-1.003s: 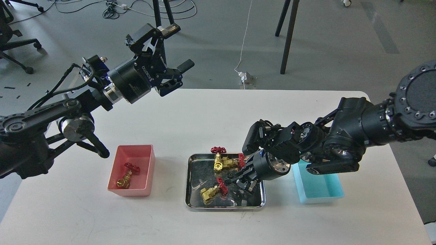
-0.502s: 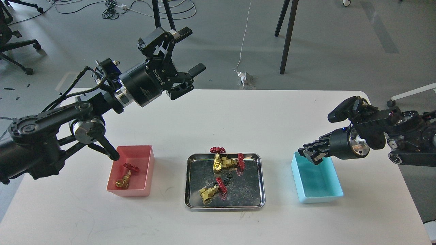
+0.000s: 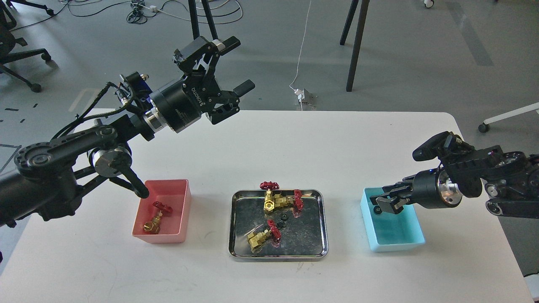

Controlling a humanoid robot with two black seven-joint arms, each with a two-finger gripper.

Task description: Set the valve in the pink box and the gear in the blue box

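A brass valve [image 3: 155, 219] with a red handwheel lies in the pink box [image 3: 162, 237] at the front left. Three more valves lie in the steel tray [image 3: 307, 233]: two together at its back [image 3: 276, 202] and one at the front [image 3: 259, 238]. A small black gear [image 3: 284, 217] lies between them. My right gripper [image 3: 381, 205] is low over the far left corner of the blue box [image 3: 398, 243], its fingers close together with a small black gear [image 3: 377, 210] at their tips. My left gripper [image 3: 240, 64] is open and empty, high over the table's far left.
My left arm's elbow link [image 3: 126, 176] hangs just behind the pink box. The white table [image 3: 269, 143] ends behind the boxes; chair bases, stand legs and cables are on the floor beyond it.
My right gripper left the tray, swung right to the blue box and is now over it with a gear. My left gripper moved a little to the right.
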